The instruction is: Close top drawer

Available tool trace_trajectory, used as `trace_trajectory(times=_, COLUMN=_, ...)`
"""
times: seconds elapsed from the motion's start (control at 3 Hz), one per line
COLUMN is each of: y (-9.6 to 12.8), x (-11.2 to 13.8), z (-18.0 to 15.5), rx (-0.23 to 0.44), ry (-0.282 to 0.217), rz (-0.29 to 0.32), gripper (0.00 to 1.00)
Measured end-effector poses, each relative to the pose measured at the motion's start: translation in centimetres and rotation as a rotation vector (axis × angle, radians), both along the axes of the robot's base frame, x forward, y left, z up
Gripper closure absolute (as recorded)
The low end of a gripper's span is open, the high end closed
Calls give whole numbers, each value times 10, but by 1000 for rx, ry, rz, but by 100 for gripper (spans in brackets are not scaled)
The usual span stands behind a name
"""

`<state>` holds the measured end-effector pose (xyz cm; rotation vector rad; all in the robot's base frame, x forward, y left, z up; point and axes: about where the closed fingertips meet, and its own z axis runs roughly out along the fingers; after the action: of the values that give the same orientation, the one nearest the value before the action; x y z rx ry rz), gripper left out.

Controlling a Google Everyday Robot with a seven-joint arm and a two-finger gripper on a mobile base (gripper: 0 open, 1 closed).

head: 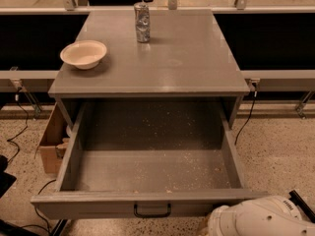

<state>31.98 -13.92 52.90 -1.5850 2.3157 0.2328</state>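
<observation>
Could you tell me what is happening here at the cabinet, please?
A robot is closing the top drawer, which stands pulled far out of the grey cabinet, its floor speckled with pale crumbs. A white part of the robot's arm shows at the lower right, beside the drawer front. The gripper is just in view at the bottom edge, and nothing touches the black handle. A pale bowl and a silvery can sit on the cabinet top.
</observation>
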Motion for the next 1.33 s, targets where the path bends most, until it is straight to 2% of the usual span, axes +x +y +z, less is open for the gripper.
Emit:
trace_trajectory(times=0.33, y=-12, x=20, z=3, rx=-17, ry=-32, rz=1, gripper=100)
trace_trajectory(times=0.67, y=-20, x=50, z=11, rx=-46, ry=-63, rz=39, gripper=100)
trace_trajectory(times=1.33, y=-26, x=129, z=40, rx=-102, ry=-156, rz=131, gripper=100)
